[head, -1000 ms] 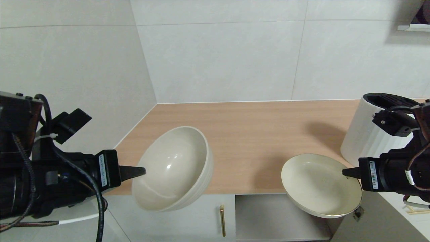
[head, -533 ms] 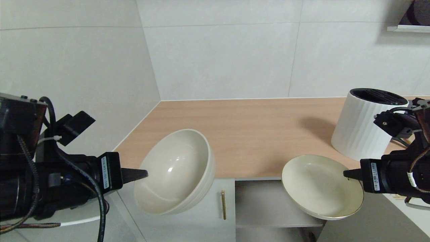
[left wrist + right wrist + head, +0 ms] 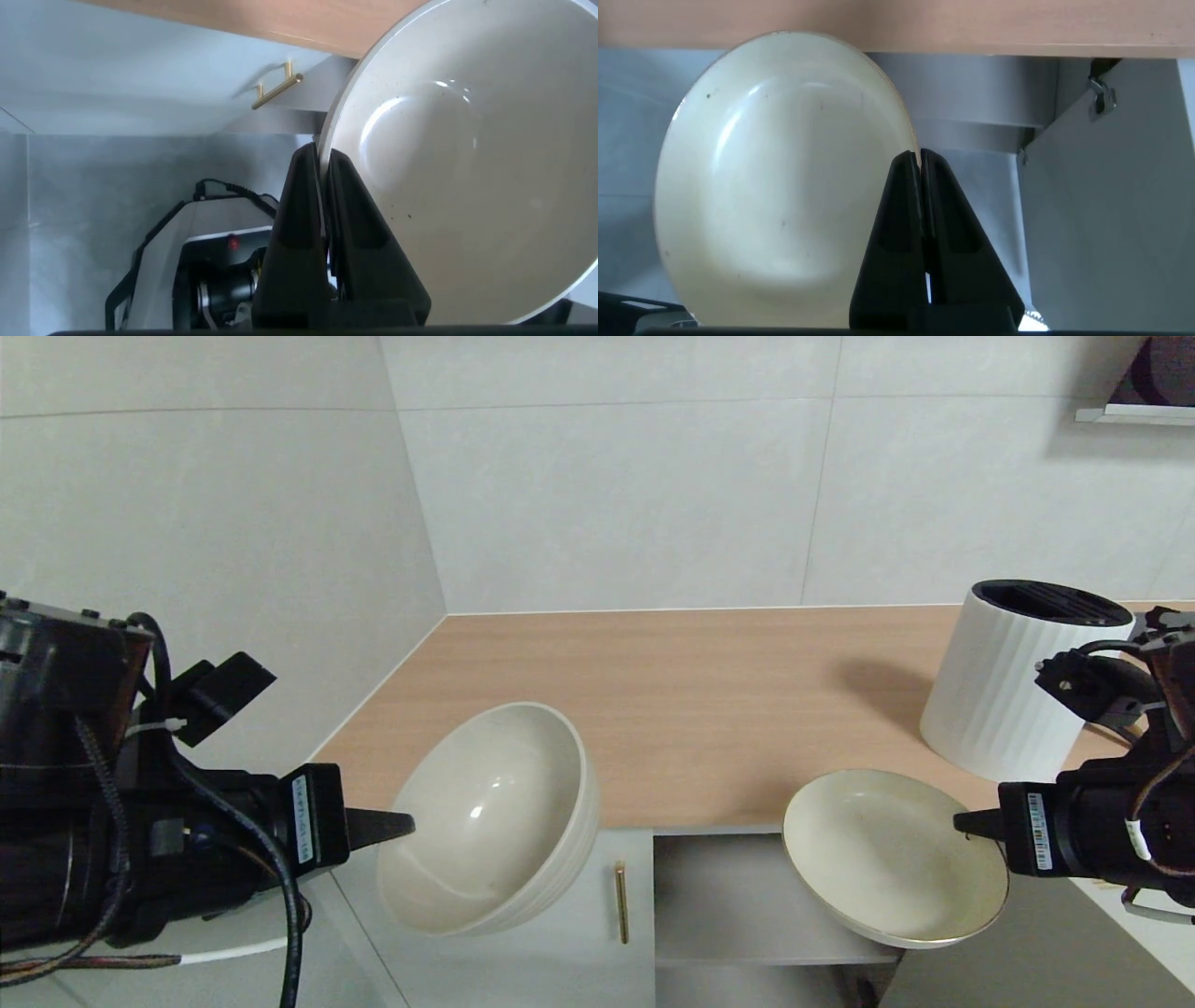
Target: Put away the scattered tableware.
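A deep cream bowl [image 3: 495, 817] hangs tilted in the air at the counter's front left, my left gripper [image 3: 400, 823] shut on its rim. In the left wrist view the bowl [image 3: 476, 168] has its rim pinched between the fingers [image 3: 304, 215]. A shallow cream plate [image 3: 887, 854] with a thin gold edge hangs in front of the open cabinet, my right gripper [image 3: 966, 821] shut on its right rim. The right wrist view shows the plate [image 3: 785, 177] held at its edge by the right gripper [image 3: 921, 187].
The wooden counter [image 3: 691, 700] runs along the tiled wall. A white ribbed cylinder holder [image 3: 1013, 681] stands on it at the right. Below the counter edge an open cabinet [image 3: 738, 905] shows a shelf, beside a closed door with a brass handle [image 3: 620, 915].
The whole head view shifted, so the camera moved and more of the open cabinet shows. Both grippers keep hold of the bowl and the plate, which sit slightly lower.
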Controlling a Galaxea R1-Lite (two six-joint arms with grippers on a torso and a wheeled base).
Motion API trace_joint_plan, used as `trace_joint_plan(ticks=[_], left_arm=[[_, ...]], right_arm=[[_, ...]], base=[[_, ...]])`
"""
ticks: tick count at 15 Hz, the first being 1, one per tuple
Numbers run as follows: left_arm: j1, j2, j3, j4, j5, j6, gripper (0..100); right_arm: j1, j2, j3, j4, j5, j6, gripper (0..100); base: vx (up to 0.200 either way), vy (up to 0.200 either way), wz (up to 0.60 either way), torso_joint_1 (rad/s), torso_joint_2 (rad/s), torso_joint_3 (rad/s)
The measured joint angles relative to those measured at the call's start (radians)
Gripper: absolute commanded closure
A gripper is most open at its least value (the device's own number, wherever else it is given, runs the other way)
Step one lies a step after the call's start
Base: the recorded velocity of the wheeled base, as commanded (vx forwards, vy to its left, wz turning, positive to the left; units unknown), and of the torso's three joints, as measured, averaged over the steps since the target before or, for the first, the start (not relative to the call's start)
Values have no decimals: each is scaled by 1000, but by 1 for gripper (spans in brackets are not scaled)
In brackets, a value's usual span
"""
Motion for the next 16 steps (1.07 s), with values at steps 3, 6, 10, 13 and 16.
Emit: trace_joint_plan(ticks=[3, 6, 10, 13, 16], left_arm=[[0, 9, 1, 0, 0, 0, 100], [0, 14, 1, 0, 0, 0, 100], [0, 23, 2, 1, 0, 0, 100], [0, 27, 3, 0, 0, 0, 100], [0, 31, 3, 0, -2, 0, 100]], right_arm=[[0, 1, 3, 0, 0, 0, 100], [0, 2, 7, -1, 0, -2, 100], [0, 10, 10, 1, 0, -1, 100], [-2, 16, 12, 0, 0, -2, 100], [-3, 18, 12, 0, 0, -2, 100]], base=[[0, 0, 0, 0, 0, 0], [0, 0, 0, -62, 158, 81], [0, 0, 0, -193, 449, 256], [0, 0, 0, -203, 481, 279], [0, 0, 0, -188, 479, 290]])
